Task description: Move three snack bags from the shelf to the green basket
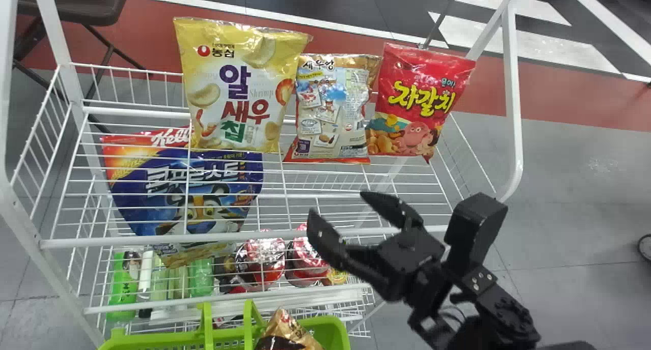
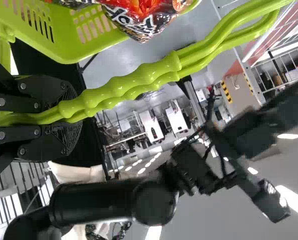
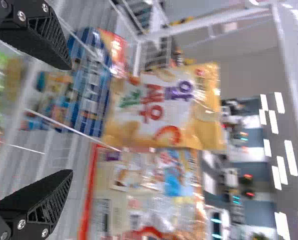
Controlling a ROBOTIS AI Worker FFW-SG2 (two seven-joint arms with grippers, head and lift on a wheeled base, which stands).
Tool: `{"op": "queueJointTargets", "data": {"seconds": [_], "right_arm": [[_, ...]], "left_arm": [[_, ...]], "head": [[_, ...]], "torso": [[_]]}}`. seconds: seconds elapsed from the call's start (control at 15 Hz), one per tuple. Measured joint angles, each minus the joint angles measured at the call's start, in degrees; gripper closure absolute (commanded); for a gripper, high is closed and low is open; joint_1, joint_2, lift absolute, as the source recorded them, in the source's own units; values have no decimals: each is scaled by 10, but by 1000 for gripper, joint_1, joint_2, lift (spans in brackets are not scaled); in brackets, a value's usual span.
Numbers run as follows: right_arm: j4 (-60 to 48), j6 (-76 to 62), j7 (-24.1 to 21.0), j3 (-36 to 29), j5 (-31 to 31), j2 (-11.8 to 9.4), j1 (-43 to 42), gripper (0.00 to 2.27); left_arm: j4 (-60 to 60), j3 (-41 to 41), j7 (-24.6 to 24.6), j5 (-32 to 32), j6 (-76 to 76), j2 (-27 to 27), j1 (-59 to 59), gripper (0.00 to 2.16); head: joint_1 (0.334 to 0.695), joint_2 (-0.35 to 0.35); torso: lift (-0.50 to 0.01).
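Note:
In the head view my right gripper hangs in front of the shelf's upper rack, open and empty, below the bags. A yellow snack bag, a silver-backed bag and a red bag stand side by side on that rack. The green basket is at the bottom edge with a brown bag inside. In the left wrist view my left gripper is shut on the basket's handle. From the right wrist view, fingers of my right gripper are spread, facing the yellow bag and silver-backed bag.
White wire bars run along the rack's front edge. A blue cereal bag lies to the left, lower than the yellow bag. Red-lidded cups and green bottles stand on the lower level. A white post borders the right side.

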Motion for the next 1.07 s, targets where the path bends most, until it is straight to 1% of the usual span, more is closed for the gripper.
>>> {"op": "queueJointTargets", "data": {"seconds": [0.07, 0.2, 0.33, 0.53, 0.67, 0.73, 0.87, 0.93, 1.0, 1.07], "right_arm": [[29, -40, -24, 4, -3, 2, -23, 73], [78, -76, -61, 11, -3, 3, -77, 80], [124, -81, -74, 14, 2, 3, -133, 80], [195, -84, -114, 29, 26, 3, -205, 83], [240, -87, -124, 42, 51, 3, -243, 83], [263, -86, -125, 48, 63, 3, -263, 147], [298, -73, -123, 51, 79, 3, -295, 795], [304, -68, -120, 52, 84, 3, -302, 1477], [308, -60, -117, 52, 89, 3, -306, 2027], [308, -48, -114, 51, 91, 3, -307, 2142]], "left_arm": [[0, 0, 0, -1, 0, 1, -1, 1517], [0, 0, 0, -1, 0, 2, -3, 1517], [-1, 0, -4, -1, 3, 4, -5, 1517], [-3, 0, -10, 1, 10, 7, -5, 1517], [-4, 1, -12, 4, 12, 9, -5, 1517], [-4, 2, -12, 5, 12, 10, -5, 1517], [-3, 4, -12, 6, 12, 11, -6, 1517], [-2, 5, -12, 7, 12, 11, -6, 1517], [-1, 6, -12, 8, 12, 11, -6, 1517], [-1, 6, -12, 8, 12, 11, -6, 1517]], "head": [[695, -350], [695, -350], [695, -350], [695, -350], [695, -350], [695, -350], [695, -350], [695, -350], [695, -350], [695, -350]], "torso": [[-48], [-48], [-48], [-48], [-48], [-48], [-48], [-48], [-48], [-48]]}}
